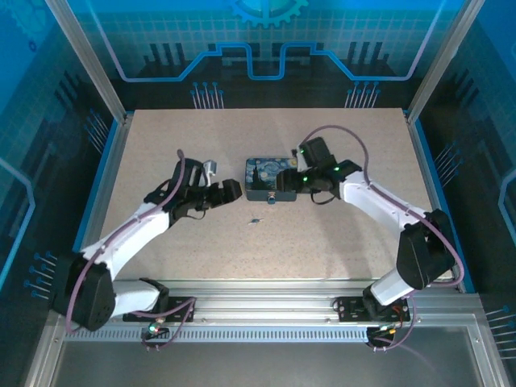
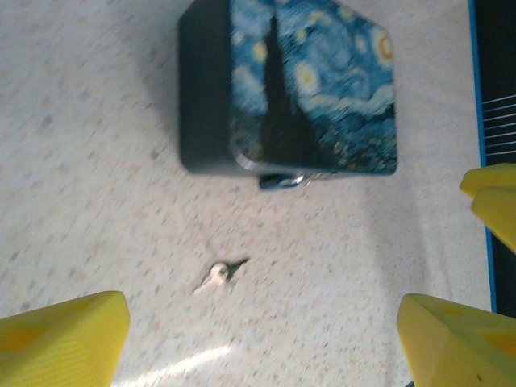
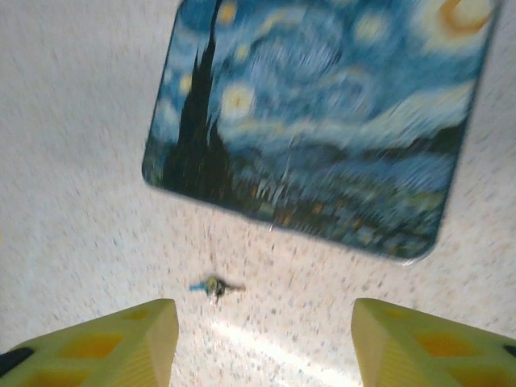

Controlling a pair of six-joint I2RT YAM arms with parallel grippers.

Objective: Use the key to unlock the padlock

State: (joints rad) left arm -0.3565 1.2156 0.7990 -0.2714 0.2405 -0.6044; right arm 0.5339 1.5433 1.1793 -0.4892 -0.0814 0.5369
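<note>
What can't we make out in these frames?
- Padlock: left wrist view, blurred, partly hidden by the box; locked or not, unreadable.
- Key: top view, too small; blade direction unclear.
- Left fingers: left wrist view, mostly cut off by frame edges.

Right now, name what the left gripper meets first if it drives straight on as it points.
Likely the small key, lying ahead of the open left gripper; the Starry Night tin sits beyond. Depth is unclear.

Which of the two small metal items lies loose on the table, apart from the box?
The key, lying alone on the tabletop short of the painted box; the padlock sits against the box's front edge.
</note>
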